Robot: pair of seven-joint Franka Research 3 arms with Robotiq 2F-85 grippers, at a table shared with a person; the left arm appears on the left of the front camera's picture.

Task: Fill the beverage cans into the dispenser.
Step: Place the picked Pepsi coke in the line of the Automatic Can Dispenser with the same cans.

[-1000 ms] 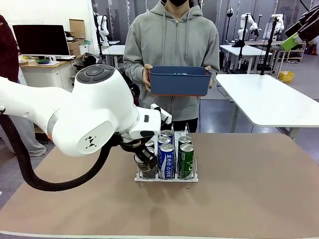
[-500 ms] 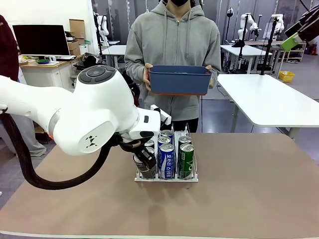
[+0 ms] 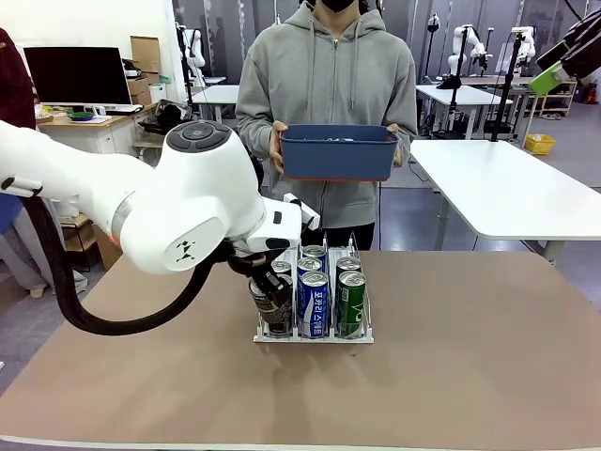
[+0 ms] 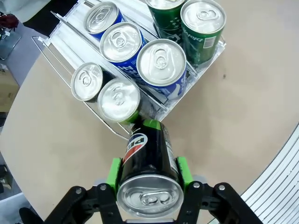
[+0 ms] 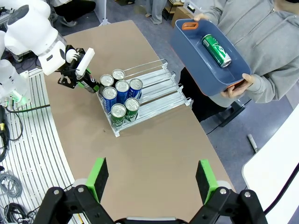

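Black with a red-and-blue logo, a beverage can sits clamped between the green pads of the left gripper, its silver top facing the wrist camera. It is tilted, with its lower end at the near left corner of the dispenser; whether it touches the wire frame cannot be told. The dispenser stands near the middle of the brown table. Its left lane holds two silver-topped cans, its middle lane three blue-and-white cans, and its right lane two green cans, all upright and crowded toward the near end. The right gripper hangs high above the table, well apart from the rack, with its jaws spread wide and nothing between them. At the far side a person in a grey hoodie holds a blue bin in both hands, and one green can lies on its side inside it.
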